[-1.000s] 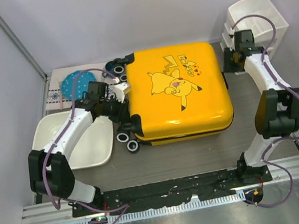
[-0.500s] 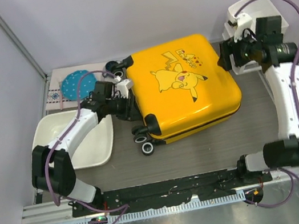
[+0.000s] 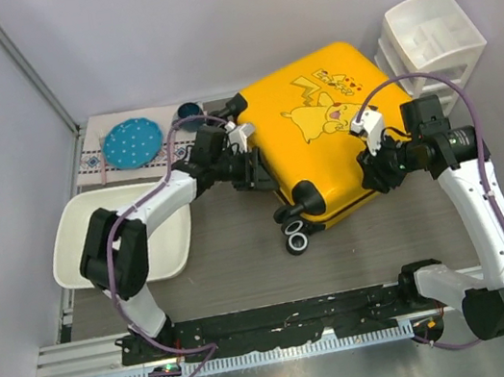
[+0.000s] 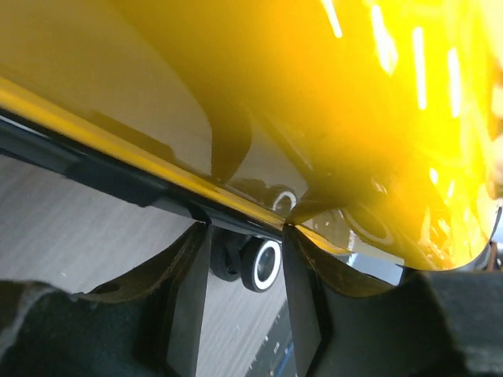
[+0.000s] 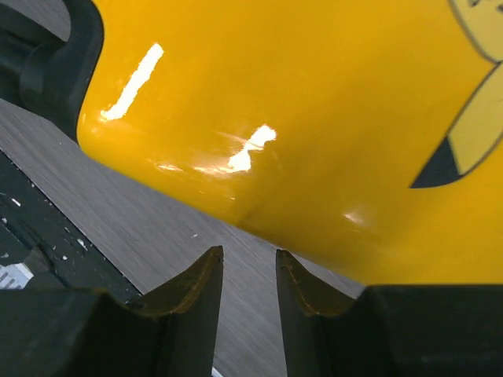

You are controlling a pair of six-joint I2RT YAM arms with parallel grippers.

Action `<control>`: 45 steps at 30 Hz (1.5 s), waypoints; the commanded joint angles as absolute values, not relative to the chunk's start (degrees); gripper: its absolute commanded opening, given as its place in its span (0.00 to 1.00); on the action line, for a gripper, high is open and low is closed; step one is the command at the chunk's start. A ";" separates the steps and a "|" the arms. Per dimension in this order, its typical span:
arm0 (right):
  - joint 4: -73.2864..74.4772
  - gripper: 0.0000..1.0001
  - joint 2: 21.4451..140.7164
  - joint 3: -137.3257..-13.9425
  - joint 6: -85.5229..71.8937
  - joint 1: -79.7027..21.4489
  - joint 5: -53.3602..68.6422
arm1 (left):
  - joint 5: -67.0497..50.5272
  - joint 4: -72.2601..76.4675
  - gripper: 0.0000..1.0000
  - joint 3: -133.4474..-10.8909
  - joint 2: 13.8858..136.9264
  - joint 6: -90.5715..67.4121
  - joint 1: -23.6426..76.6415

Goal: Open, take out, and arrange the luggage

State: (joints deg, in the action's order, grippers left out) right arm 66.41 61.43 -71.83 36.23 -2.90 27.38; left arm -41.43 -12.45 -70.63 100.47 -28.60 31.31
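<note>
Pikachu suitcase (image 3: 329, 126): shut, diagonal, wheels (image 3: 294, 232) toward left arm | left jaws: parted, empty, tips at wheel-end seam (image 4: 236, 206) | right jaws: parted, empty, beside near long side

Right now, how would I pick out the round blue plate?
Find the big yellow hard-shell suitcase. To its left in the overhead view, beyond the white plastic tray, lies the round teal plate; it alone is speckled with white dots.
</note>
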 commanded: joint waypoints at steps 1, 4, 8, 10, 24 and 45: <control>62.87 0.35 59.85 -68.21 38.50 -4.04 30.23 | -37.53 3.50 0.47 -73.66 99.94 -32.34 29.10; 54.71 0.33 60.99 -65.31 34.28 -4.39 29.97 | -36.74 9.73 0.51 -65.68 93.71 -31.99 27.43; 47.38 0.34 62.93 -63.98 31.64 -4.57 29.62 | -33.49 10.94 0.59 -52.23 79.14 -24.73 26.10; 45.01 0.35 64.59 -64.42 30.15 -4.83 29.09 | -28.06 8.01 0.68 -46.87 69.94 -19.52 26.10; 73.38 0.75 64.78 -86.30 54.49 -14.05 35.77 | -32.26 2.63 1.00 -27.27 41.58 -14.23 26.63; 60.37 0.88 89.29 -91.31 62.40 -49.04 18.02 | -29.27 12.22 1.00 -17.14 37.71 -17.67 26.63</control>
State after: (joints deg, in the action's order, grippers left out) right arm 59.24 86.30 -87.15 58.35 -48.21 20.05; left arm -30.44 7.99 -18.20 39.38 -16.86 26.52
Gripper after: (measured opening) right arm 0.878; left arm 0.994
